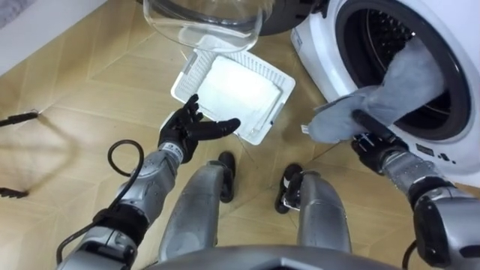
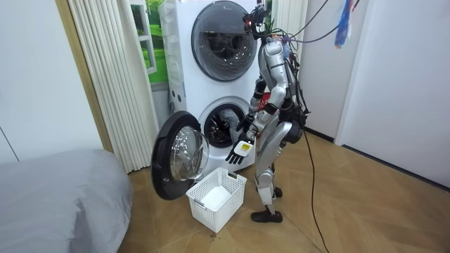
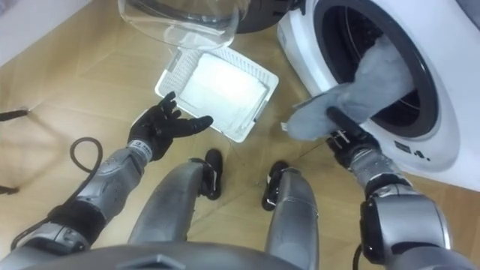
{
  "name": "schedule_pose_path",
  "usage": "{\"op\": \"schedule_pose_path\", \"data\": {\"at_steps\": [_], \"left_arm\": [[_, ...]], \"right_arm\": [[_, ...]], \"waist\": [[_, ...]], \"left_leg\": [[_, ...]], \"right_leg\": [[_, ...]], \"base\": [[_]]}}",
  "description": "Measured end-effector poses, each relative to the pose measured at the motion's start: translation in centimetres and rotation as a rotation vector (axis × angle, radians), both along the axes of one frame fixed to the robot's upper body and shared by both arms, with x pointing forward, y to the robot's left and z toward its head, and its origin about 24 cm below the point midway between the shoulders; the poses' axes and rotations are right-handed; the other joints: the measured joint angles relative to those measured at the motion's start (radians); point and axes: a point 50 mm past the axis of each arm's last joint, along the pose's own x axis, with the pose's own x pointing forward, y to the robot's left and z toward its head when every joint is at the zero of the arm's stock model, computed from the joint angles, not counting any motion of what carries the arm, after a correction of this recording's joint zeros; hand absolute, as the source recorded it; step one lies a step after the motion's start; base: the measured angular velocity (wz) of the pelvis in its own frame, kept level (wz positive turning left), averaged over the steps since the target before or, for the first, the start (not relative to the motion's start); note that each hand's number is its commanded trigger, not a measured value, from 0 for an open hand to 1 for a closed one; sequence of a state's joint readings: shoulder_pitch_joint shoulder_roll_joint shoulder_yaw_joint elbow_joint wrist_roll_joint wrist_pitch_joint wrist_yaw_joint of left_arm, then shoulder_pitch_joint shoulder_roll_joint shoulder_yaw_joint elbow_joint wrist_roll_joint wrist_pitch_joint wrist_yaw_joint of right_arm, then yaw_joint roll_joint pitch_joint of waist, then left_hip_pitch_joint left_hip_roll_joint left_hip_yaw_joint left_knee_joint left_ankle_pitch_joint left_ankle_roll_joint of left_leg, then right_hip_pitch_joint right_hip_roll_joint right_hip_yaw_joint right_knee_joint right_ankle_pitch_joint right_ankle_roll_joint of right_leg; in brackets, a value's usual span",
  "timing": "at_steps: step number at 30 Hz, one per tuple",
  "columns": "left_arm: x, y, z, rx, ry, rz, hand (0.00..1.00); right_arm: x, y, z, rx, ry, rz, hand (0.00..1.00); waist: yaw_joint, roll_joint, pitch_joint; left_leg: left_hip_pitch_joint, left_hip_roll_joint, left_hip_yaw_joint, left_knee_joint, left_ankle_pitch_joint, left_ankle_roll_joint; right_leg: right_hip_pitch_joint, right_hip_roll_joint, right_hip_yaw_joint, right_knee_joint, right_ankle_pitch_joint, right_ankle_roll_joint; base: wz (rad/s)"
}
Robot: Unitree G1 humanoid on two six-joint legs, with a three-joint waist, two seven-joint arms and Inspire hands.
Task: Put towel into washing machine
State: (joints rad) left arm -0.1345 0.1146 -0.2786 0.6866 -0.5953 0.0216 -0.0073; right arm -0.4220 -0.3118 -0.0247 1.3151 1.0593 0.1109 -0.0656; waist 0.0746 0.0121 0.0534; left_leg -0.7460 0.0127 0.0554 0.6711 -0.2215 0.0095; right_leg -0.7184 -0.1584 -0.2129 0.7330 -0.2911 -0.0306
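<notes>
The robot stands on the wooden floor point(image 1: 90, 82) just in front of the washing machine point(image 1: 319, 45), with its upper body bent a little toward it. The round door point(image 2: 179, 154) of the machine is swung wide open toward the room view's left. The right robot hand point(image 1: 373, 142) is at the lower edge of the opening and is clamped on the grey towel point(image 1: 394, 90): one dark finger lies over the cloth and the rest of the hand is under it. The upper part of the towel is already inside the dark drum point(image 1: 442, 112), and the lower part hangs out over the rim onto the hand. The left robot hand point(image 1: 191, 131) holds nothing; its fingers are spread apart and nearly straight, and it hovers above the near corner of the white basket point(image 1: 191, 71). I cannot tell if the fingertips touch the basket. The basket stands on the floor between the open door and the feet of the robot.
</notes>
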Motion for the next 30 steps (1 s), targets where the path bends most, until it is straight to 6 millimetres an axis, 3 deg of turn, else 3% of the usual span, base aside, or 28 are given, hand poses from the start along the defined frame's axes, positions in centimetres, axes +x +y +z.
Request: {"op": "schedule_pose_path", "data": {"at_steps": [9,14,16,21,26,30], "left_arm": [[0.1,0.0,0.0,0.04,0.015,0.001,0.0],[0.6,0.6,0.7,0.077,-0.01,0.02,0.0],[0.9,0.9,1.2,0.089,-0.032,0.021,0.0],[0.7,2.6,1.5,0.135,-0.045,0.048,0.0],[0.8,3.3,2.1,0.159,-0.076,0.082,0.0],[1.3,3.6,2.7,0.169,-0.117,0.101,0.0]], "right_arm": [[0.7,-0.7,0.8,0.04,0.004,-0.153,1.0],[0.8,-0.7,0.9,0.098,0.008,-0.217,1.0],[1.0,-0.9,1.2,0.117,-0.001,-0.252,0.0],[3.4,-1.6,3.5,0.227,-0.082,-0.397,0.0],[4.5,-1.9,4.9,0.306,-0.103,-0.495,0.0],[6.0,-1.9,6.5,0.393,-0.156,-0.556,0.0]], "waist": [[-0.015,-0.016,-0.0018],[-0.018,-0.043,-0.0052],[-0.025,-0.044,-0.0052],[-0.058,-0.059,-0.0043],[-0.079,-0.077,-0.0063],[-0.1,-0.078,-0.0063]], "left_leg": [[-0.017,-0.012,0.002,0.01,0.004,0.006],[-0.032,-0.008,0.004,0.021,0.005,0.007],[-0.037,-0.008,0.003,0.023,0.007,0.011],[-0.039,-0.009,0.03,0.023,0.007,0.018],[-0.047,-0.007,0.043,0.024,0.009,0.023],[-0.047,-0.01,0.051,0.024,0.009,0.031]], "right_leg": [[-0.024,-0.014,0.003,0.029,-0.002,0.002],[-0.036,-0.012,0.004,0.033,-0.001,0.001],[-0.037,-0.014,0.0,0.033,0.0,0.002],[-0.054,-0.024,0.016,0.05,0.001,0.005],[-0.067,-0.027,0.021,0.05,0.003,0.008],[-0.067,-0.031,0.023,0.05,0.007,0.013]], "base": [[0.02],[-0.01],[0.09],[-0.06],[-0.02],[-0.02]]}}
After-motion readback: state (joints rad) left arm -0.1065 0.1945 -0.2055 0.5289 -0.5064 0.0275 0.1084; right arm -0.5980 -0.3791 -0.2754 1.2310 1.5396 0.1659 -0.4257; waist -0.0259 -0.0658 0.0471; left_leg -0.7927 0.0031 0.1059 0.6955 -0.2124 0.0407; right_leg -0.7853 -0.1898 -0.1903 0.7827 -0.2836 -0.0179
